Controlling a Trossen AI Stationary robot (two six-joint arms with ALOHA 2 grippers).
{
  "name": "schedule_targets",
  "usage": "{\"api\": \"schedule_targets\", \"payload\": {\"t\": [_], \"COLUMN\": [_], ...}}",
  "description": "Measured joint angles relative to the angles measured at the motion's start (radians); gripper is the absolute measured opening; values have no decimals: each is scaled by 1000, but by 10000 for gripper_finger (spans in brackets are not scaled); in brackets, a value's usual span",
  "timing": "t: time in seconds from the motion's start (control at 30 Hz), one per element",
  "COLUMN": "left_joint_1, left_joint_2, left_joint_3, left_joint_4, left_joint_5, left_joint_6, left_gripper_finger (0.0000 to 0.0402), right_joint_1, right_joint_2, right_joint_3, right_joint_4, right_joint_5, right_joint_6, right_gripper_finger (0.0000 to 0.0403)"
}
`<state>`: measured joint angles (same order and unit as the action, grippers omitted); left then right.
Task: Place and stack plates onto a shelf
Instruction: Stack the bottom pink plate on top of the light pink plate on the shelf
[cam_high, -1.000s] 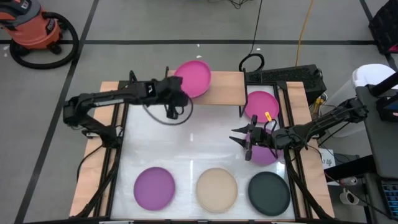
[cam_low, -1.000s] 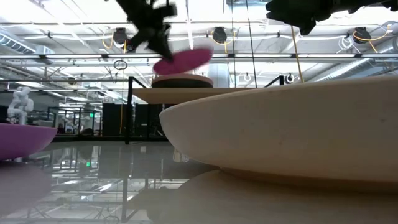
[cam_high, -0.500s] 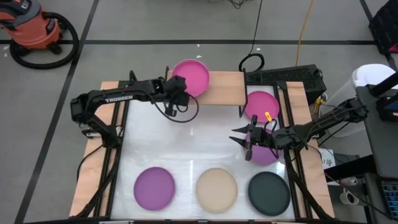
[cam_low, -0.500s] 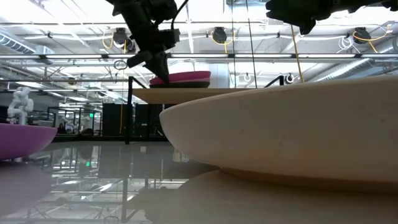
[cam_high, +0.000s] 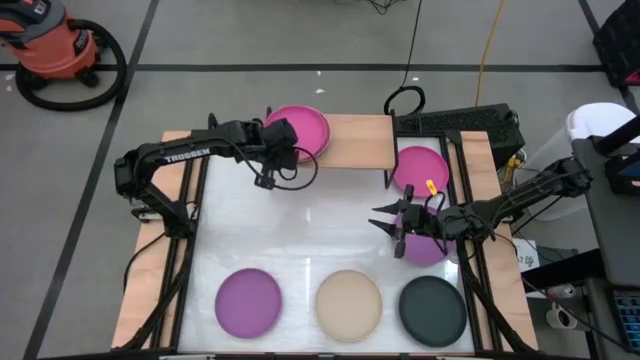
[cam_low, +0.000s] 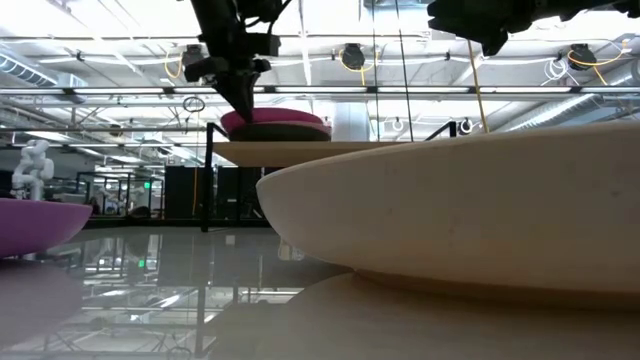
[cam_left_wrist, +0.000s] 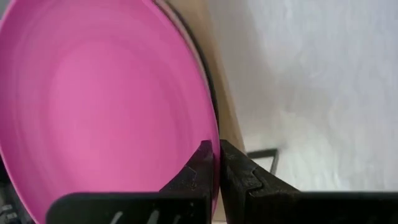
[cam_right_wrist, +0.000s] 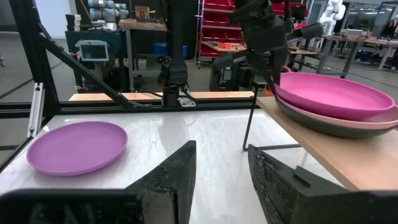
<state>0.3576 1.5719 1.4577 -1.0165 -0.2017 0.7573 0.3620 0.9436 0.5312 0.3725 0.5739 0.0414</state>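
A hot pink plate (cam_high: 300, 128) lies on top of a stack on the left end of the wooden shelf (cam_high: 358, 142). The right wrist view shows a salmon pink plate and a dark grey plate (cam_right_wrist: 323, 122) under it. My left gripper (cam_high: 279, 140) is shut on the hot pink plate's rim. My right gripper (cam_high: 381, 222) hovers open at the table's right, over a purple plate (cam_high: 430, 250). A purple plate (cam_high: 248, 301), a beige plate (cam_high: 348, 303) and a dark grey plate (cam_high: 433, 309) lie flat along the near edge. My left gripper pinches the hot pink plate's rim (cam_left_wrist: 213, 140) on its left near side between the two fingers (cam_left_wrist: 200, 167), one above the rim and one below. It comes slanting down from the table's left. The plate lies level on the salmon pink plate of the stack.
Another pink-purple plate (cam_high: 420, 167) lies right of the shelf. The shelf's right half is bare wood. The white surface (cam_high: 320, 230) between the shelf and the near row of plates is open. Black frame rails (cam_high: 190, 230) run along both sides.
My left gripper has moved down and a little toward the table's left, still shut on the hot pink plate. The plate was tilted above the stack; it has levelled out, come down onto the salmon pink plate and shifted slightly left.
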Motion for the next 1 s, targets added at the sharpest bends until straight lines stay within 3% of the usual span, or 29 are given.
{"api": "schedule_targets", "payload": {"t": [0.2,0.4,0.7,1.0], "left_joint_1": [3,1,1,1], "left_joint_2": [0,0,-1,-2], "left_joint_3": [1,2,2,17], "left_joint_4": [30,83,62,29], "left_joint_5": [-3,-8,-9,-107], "left_joint_6": [12,42,-51,-93], "left_gripper_finger": [11,38,50,158], "right_joint_1": [0,0,0,0], "right_joint_2": [0,0,0,0], "right_joint_3": [0,0,0,0], "right_joint_4": [0,0,0,0], "right_joint_5": [0,0,0,1], "right_joint_6": [3,2,0,0], "right_gripper_finger": [128,128,128,128]}}
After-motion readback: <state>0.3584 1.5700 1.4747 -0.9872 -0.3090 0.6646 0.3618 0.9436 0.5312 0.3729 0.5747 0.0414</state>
